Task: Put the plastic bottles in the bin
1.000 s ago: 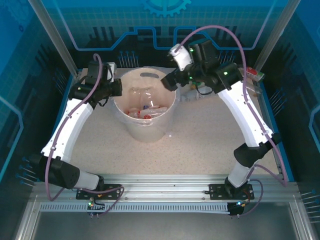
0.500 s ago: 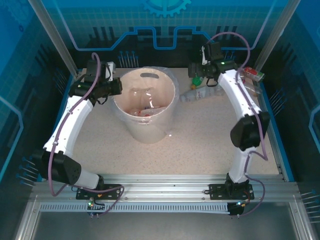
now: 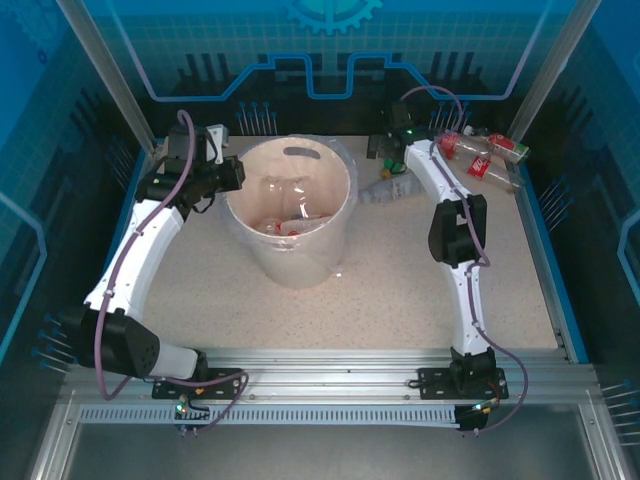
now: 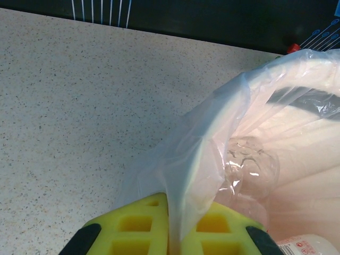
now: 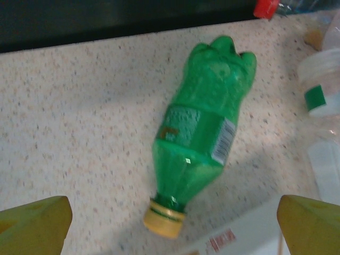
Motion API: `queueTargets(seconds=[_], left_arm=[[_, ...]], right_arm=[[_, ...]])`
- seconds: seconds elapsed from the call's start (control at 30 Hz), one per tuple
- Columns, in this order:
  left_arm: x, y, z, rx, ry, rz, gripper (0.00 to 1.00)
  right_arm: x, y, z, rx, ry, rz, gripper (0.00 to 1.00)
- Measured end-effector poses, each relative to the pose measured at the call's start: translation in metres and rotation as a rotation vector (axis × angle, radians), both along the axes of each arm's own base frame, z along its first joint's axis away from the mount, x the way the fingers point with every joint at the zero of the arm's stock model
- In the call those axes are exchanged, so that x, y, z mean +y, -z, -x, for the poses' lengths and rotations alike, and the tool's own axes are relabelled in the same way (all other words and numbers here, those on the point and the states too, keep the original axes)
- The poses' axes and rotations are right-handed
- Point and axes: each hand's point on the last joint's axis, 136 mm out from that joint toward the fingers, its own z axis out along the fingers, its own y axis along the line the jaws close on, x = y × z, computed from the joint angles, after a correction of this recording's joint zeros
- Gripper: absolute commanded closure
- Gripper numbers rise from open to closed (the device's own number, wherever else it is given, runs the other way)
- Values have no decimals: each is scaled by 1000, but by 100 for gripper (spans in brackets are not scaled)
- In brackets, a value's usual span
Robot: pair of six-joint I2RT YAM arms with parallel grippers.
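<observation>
Though partly done, leaves work: clear plastic bottles (image 3: 290, 225) inside round cream-white bin (image 3: 300, 262), green plastic bottle (image 5: 199, 133) on desk (image 3: 400, 275); left gripper (image 4: 169, 234) clenching bag liner (image 4: 191, 159), right gripper (image 5: 174, 226) released.

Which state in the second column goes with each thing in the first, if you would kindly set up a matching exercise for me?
Things:
1. green bottle
2. left fingers
3. right fingers
4. bin

States:
A. shut on the liner
B. wide open
C. lying on the table
D. upright, with bottles inside

Pairs: 1-C, 2-A, 3-B, 4-D
</observation>
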Motion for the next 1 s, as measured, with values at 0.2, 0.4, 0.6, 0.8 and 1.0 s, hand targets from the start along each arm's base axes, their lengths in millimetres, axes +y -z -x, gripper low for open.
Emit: queueTargets(seconds=[0.2,0.4,0.6,0.8,1.0], left_arm=[[1,0,0,-1,0,3,100],[0,0,0,-1,3,5,100],[0,0,0,-2,5,7,100],[-1,0,0,-3,6,9,100],[-1,0,-1,-4,9,13,100]], right_arm=[[4,26,-21,-16,36,-46,0],[1,54,-22,14,93,-63,0],[-1,70,-24,27,138,-81,0],[-10,85,-24,45,181,-102,6],[-16,91,-26,44,194,-122,24]])
